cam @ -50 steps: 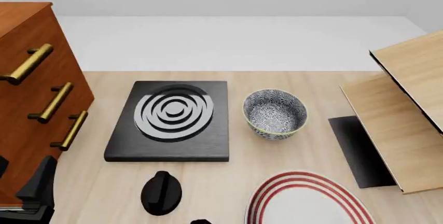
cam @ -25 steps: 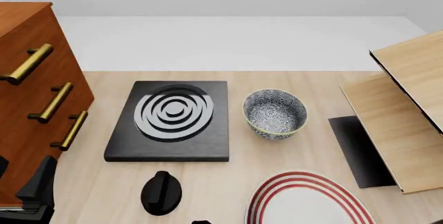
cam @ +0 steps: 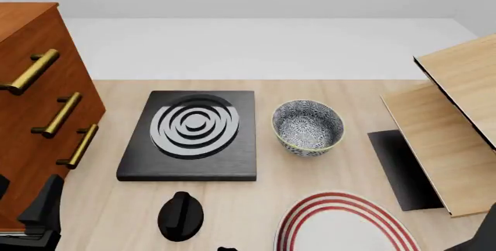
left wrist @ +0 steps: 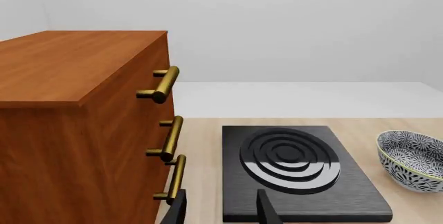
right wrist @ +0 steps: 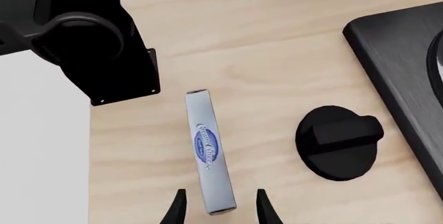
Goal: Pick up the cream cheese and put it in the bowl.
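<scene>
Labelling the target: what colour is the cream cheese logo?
Blue, on the cream cheese; right wrist view.

- The table (cam: 341,91) looks like pale wood with fine grain lines and a matt top.
- The cabinet (left wrist: 76,115) on the left looks like reddish-brown wood, smooth, with a soft shine.
- Its handles (left wrist: 165,85) look like shiny yellow metal.
- The stove plate (cam: 190,137) is black and matt, with glossy grey rings.
- The knob (right wrist: 339,142) is black and matt, like plastic.
- The bowl (cam: 308,128) looks smooth and glazed, with a speckled pattern.
- The plate (cam: 341,225) is smooth and white with red rings.
- The cream cheese (right wrist: 209,151) box looks like smooth pale card with blue print.
- The boards (cam: 442,146) on the right look like light, matt wood.
</scene>
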